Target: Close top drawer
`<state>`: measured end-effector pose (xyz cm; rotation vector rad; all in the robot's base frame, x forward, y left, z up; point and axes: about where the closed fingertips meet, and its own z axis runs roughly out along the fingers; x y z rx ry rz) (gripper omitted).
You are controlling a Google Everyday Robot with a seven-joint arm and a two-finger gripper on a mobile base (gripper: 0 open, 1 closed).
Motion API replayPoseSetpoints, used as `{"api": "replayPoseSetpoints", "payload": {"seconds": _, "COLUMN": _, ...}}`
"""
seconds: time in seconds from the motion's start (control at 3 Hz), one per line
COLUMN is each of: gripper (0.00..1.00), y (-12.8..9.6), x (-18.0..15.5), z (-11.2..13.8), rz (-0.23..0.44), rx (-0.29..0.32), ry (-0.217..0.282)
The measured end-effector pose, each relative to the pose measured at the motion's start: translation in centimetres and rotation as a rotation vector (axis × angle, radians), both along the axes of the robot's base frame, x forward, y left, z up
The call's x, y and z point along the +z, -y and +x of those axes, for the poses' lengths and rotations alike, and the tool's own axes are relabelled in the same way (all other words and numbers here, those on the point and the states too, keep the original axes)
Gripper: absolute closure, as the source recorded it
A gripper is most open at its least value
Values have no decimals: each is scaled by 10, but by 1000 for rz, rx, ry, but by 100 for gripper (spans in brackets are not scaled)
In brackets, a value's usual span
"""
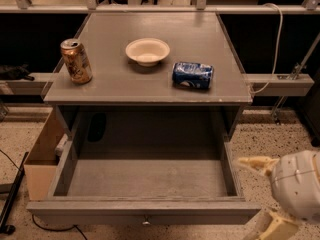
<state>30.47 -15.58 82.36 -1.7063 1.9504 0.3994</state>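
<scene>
The top drawer point(145, 176) of the grey cabinet stands pulled far out toward me and has a dark oval object inside at the back left. Its flat grey front panel point(100, 215) runs along the bottom of the view, with a small round metal knob point(146, 220) at its centre. My gripper point(267, 194) is at the lower right, just beyond the drawer's front right corner, beside it and apart from it. Its two pale fingers point(255, 163) stand spread wide with nothing between them.
On the cabinet top point(115, 86) stand an upright brown can point(76, 60), a white bowl point(147, 51) and a blue can lying on its side point(192, 75). A cardboard box point(42, 156) sits on the floor at the left. A black cable point(12, 194) lies by it.
</scene>
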Motion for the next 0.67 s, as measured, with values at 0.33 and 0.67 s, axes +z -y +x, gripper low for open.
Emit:
{"api": "replayPoseSetpoints", "payload": {"seconds": 0.33, "gripper": 42, "y": 2, "x": -20, "z": -18, "rz": -17, "rx": 1, "ry": -23}}
{"api": "replayPoseSetpoints", "payload": {"seconds": 0.67, "gripper": 65, "y": -2, "x": -33, "z": -16, "rz": -28, "rx": 9, "ry": -33}}
